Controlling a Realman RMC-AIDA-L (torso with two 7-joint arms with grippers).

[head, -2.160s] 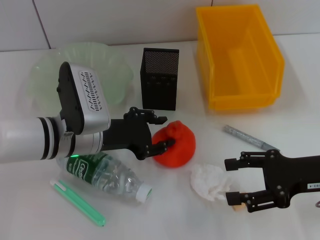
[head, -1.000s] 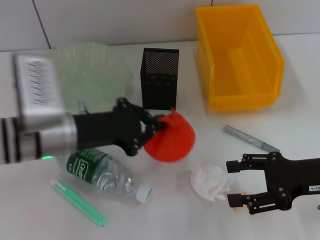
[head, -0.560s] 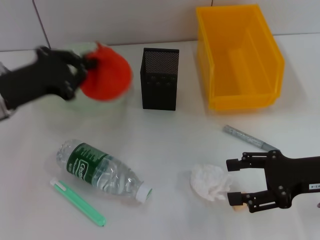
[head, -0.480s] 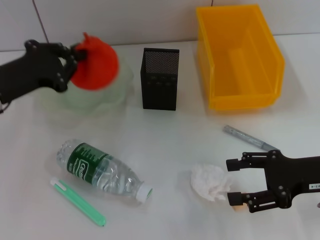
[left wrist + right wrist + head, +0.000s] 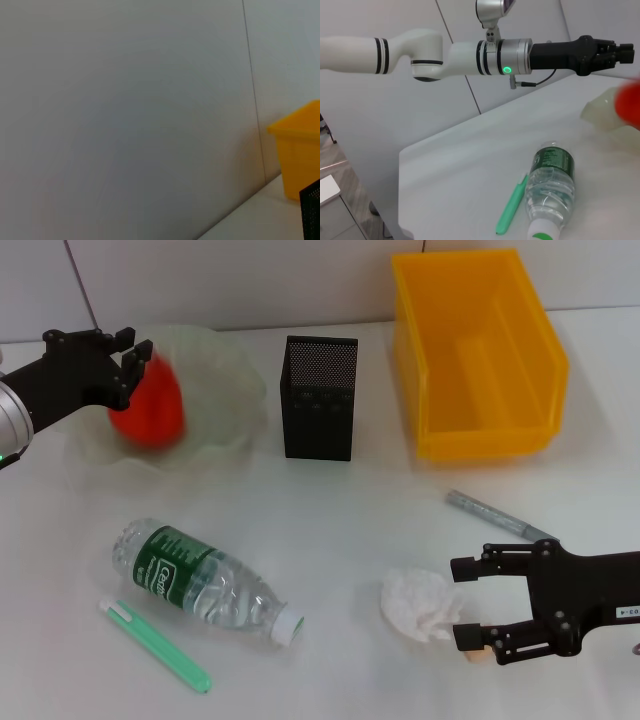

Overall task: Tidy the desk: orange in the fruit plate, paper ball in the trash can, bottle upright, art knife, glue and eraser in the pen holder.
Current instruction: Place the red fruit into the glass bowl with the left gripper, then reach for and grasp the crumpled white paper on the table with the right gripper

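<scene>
The orange (image 5: 150, 412) shows as a red blur inside the pale-green fruit plate (image 5: 225, 390), just below my left gripper (image 5: 133, 362), which is nearly shut above the plate's left side. In the right wrist view the left gripper (image 5: 615, 51) hangs above the orange (image 5: 630, 102). My right gripper (image 5: 458, 602) is open beside the paper ball (image 5: 420, 604), with the tan eraser (image 5: 480, 655) under its near finger. The bottle (image 5: 205, 582) lies on its side. The grey art knife (image 5: 495, 514), the green glue stick (image 5: 156, 645), the pen holder (image 5: 320, 397) and the trash can (image 5: 478, 350) stand apart.
The wall runs close behind the plate, the holder and the bin. In the left wrist view only the wall, a corner of the trash can (image 5: 299, 150) and the pen holder's edge (image 5: 313, 210) show.
My left gripper carried the orange from the table's middle up and back left to the fruit plate and has let it go. The right gripper has stayed beside the paper ball.
</scene>
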